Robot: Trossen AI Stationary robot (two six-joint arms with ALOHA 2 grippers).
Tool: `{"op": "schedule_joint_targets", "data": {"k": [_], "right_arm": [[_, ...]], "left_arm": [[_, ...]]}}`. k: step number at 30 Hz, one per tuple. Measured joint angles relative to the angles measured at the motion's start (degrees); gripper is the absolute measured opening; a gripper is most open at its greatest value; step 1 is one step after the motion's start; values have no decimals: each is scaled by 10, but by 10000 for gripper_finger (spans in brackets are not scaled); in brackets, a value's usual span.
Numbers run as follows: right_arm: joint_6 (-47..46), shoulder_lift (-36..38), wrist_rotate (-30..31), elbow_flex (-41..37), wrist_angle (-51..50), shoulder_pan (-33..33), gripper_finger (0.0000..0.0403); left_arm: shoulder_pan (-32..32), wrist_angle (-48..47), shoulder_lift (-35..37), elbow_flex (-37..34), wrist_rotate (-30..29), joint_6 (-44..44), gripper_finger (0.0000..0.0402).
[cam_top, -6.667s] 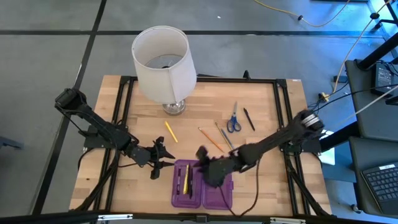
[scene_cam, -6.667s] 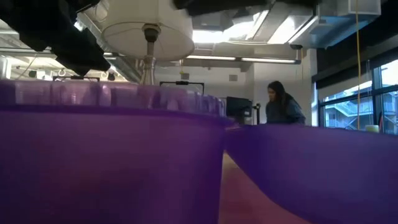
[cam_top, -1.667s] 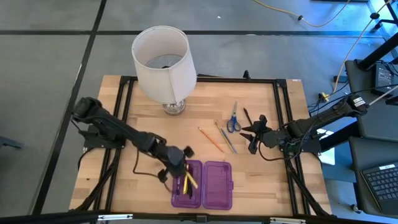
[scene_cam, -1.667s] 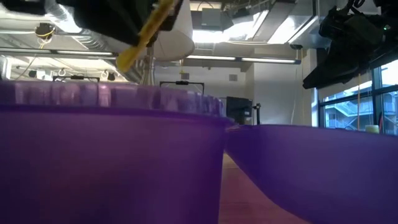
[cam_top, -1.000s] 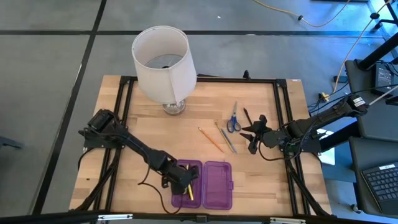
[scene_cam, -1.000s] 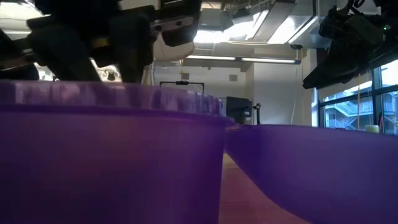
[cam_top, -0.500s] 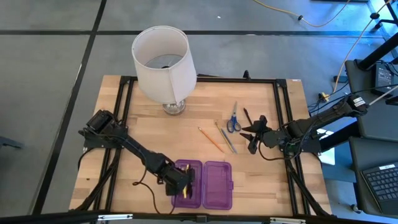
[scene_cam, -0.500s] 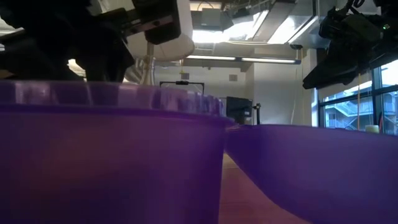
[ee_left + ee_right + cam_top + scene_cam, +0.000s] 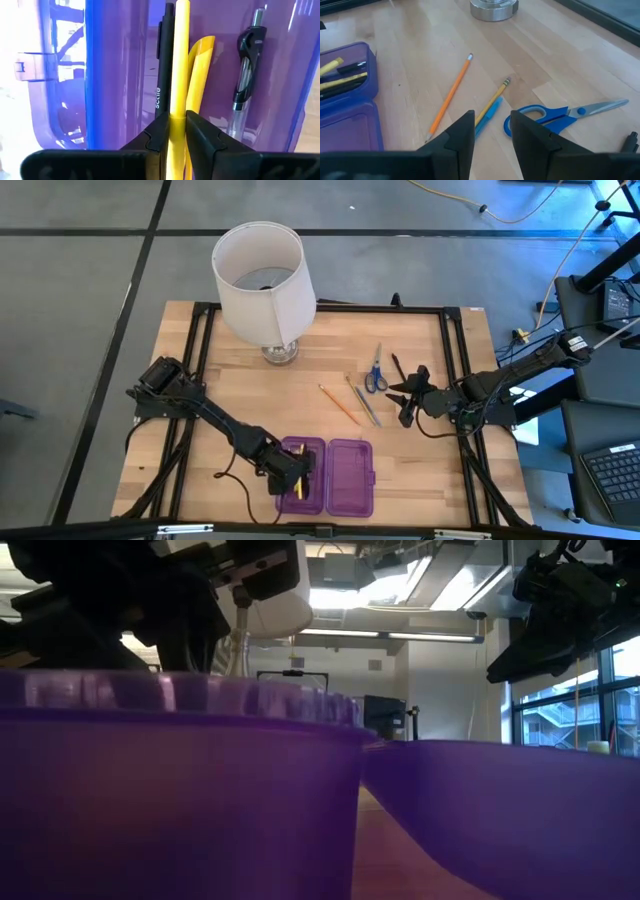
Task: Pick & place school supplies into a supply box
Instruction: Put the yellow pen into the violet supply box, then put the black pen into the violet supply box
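The purple supply box [image 9: 325,477] lies open near the table's front edge. My left gripper [image 9: 292,476] stands over its left half [image 9: 120,75], shut on a yellow pencil [image 9: 179,60]. In that half lie a black pen [image 9: 162,65], a yellow marker [image 9: 201,70] and a clear pen [image 9: 247,65]. On the wood lie an orange pencil [image 9: 451,95], a yellow pencil beside a blue pen [image 9: 492,102], blue-handled scissors [image 9: 555,115] and a dark pen [image 9: 400,370]. Near the right edge, my right gripper [image 9: 491,130] hangs open above the table, with nothing between its fingers. My left gripper pinches the yellow pencil's shaft [image 9: 177,114] between its two fingers. The fingers slant down from above and from the table's left. A long stretch of pencil runs on past the fingers, along the case half and beside the black pen. Whether that far end rests on the case floor I cannot tell.
A white-shaded lamp [image 9: 262,280] on a metal foot [image 9: 494,9] stands at the far left of the table. The box's right half [image 9: 349,490] holds nothing that shows. Bare wood lies between the lamp and the box. No person shows in the room behind the table.
My left gripper has come down over the box's left half and rolled its wrist, and the yellow pencil is now in its fingers. The pencil, which lay on the wood behind the box, is now held along that half.
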State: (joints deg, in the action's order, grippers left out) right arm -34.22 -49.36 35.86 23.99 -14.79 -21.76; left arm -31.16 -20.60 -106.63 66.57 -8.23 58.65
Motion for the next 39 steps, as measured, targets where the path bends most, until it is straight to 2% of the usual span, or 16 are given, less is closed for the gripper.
{"op": "schedule_joint_targets", "data": {"k": [9, 18, 25, 35, 37, 39], "right_arm": [[2, 0, 0, 0, 0, 0, 130], [2, 0, 0, 0, -1, 0, 130], [2, 0, 0, 0, -1, 0, 130], [2, 0, 0, 0, -4, 0, 130], [2, 0, 0, 0, -4, 0, 130], [1, 0, 0, 0, -5, 0, 130]], "left_arm": [[0, -6, 0, 0, 2, 20, 54], [-7, -30, 0, 0, -22, 109, 57], [-7, -29, 0, 0, -21, 81, 59], [-7, 1, 0, 0, 28, 28, 77], [-7, 2, 1, 0, 25, 21, 84], [-7, -1, 1, 0, -6, 21, 90]]}}
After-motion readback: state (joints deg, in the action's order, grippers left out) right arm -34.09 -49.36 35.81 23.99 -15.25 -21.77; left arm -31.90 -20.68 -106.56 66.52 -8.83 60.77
